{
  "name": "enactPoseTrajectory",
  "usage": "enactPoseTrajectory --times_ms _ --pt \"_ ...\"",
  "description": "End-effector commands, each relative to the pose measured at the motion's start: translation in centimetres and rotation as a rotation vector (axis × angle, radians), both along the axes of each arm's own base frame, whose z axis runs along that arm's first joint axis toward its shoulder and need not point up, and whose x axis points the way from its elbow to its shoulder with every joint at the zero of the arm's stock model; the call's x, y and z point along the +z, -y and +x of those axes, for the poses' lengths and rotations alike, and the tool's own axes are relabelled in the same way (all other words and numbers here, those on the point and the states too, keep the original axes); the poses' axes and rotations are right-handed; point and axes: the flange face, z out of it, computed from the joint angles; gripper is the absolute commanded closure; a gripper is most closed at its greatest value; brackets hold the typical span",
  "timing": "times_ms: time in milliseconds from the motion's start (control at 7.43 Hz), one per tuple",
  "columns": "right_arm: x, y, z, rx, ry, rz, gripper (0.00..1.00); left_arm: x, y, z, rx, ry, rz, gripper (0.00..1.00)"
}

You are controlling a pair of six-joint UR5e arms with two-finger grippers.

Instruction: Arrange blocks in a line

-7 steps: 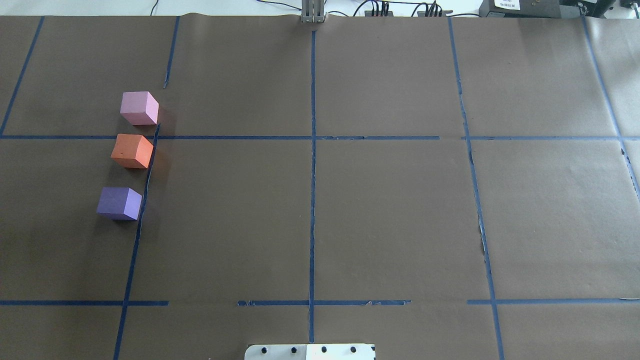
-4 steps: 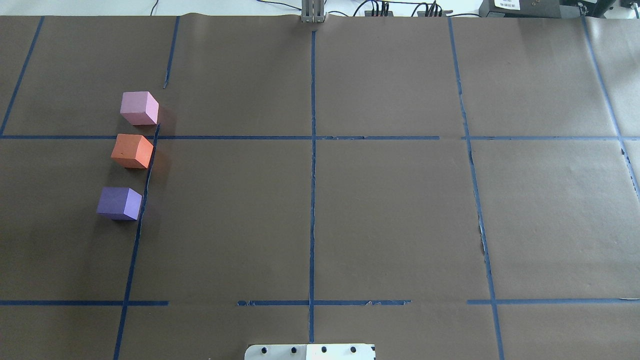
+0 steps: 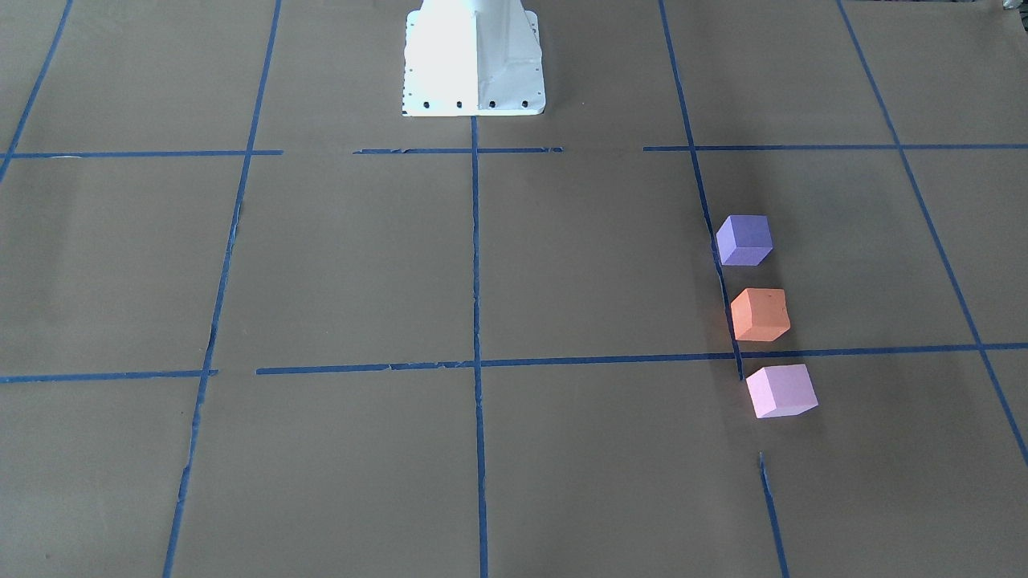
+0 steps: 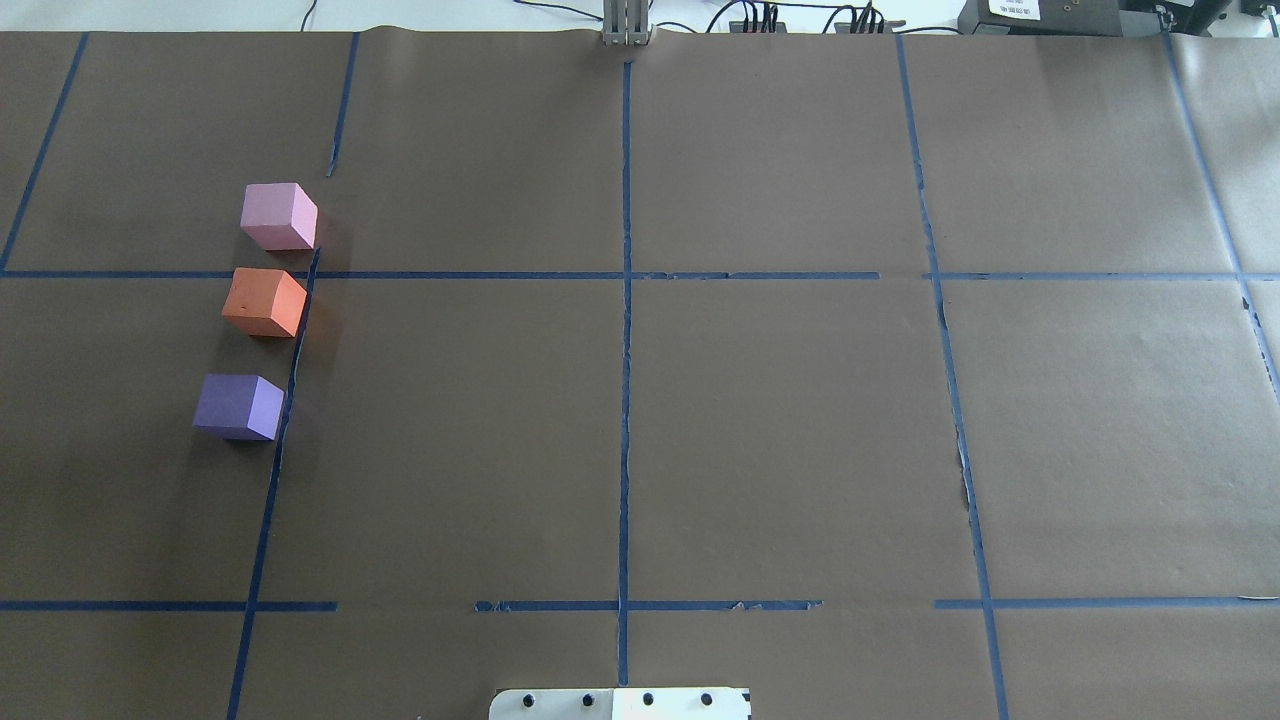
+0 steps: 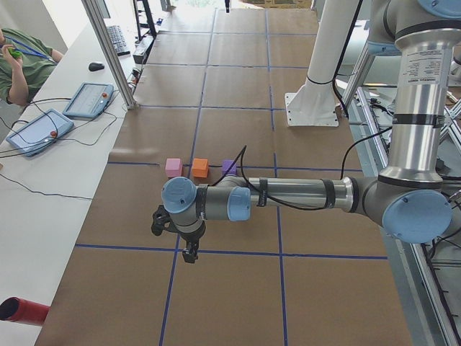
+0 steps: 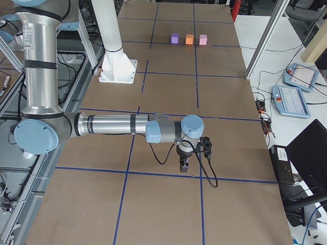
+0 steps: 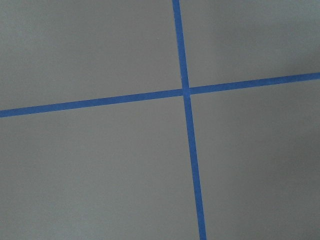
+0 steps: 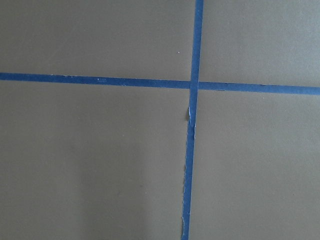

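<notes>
The left pincer (image 5: 189,254) hangs from its outstretched left arm (image 5: 295,194), pointing down above the surface (image 5: 230,288) at the robot's left end. It touches nothing and holds nothing that I can see. From this side view I cannot tell whether it is spread or pressed together, and its wrist camera shows none of it, only brown paper and a crossing of blue tape (image 7: 186,92) below.

Past that pincer, toward the middle of the surface and well apart from it, the three blocks stand in a row. The orange block (image 4: 264,302) is in the middle. The pink block (image 4: 279,216) lies just beside it toward the operators' edge, with a narrow gap between them. The purple block (image 4: 239,406) lies toward the robot's side with a wider gap. The row runs along a strip of tape, slanting slightly, and the orange block's edge meets the strip.

Farther on stands the white base (image 3: 474,60), apart from the blocks, with taped squares of brown paper stretching between it and the row.

Farthest, at the other end, the right pincer (image 6: 184,166) also hangs pointing down from its outstretched right arm (image 6: 112,125), well above the surface and touching nothing. Its opening cannot be judged either. The blocks lie very far from it, beyond the base. Along the operators' edge a white desk carries two pendants (image 5: 32,132).
</notes>
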Motion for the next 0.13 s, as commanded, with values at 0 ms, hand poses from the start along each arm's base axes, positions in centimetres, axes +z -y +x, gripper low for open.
enactPoseTrajectory --times_ms 0 --pt "-0.05 0.0 0.04 0.001 -0.001 0.001 0.0 -0.06 0.06 0.0 0.0 0.0 0.001 0.0"
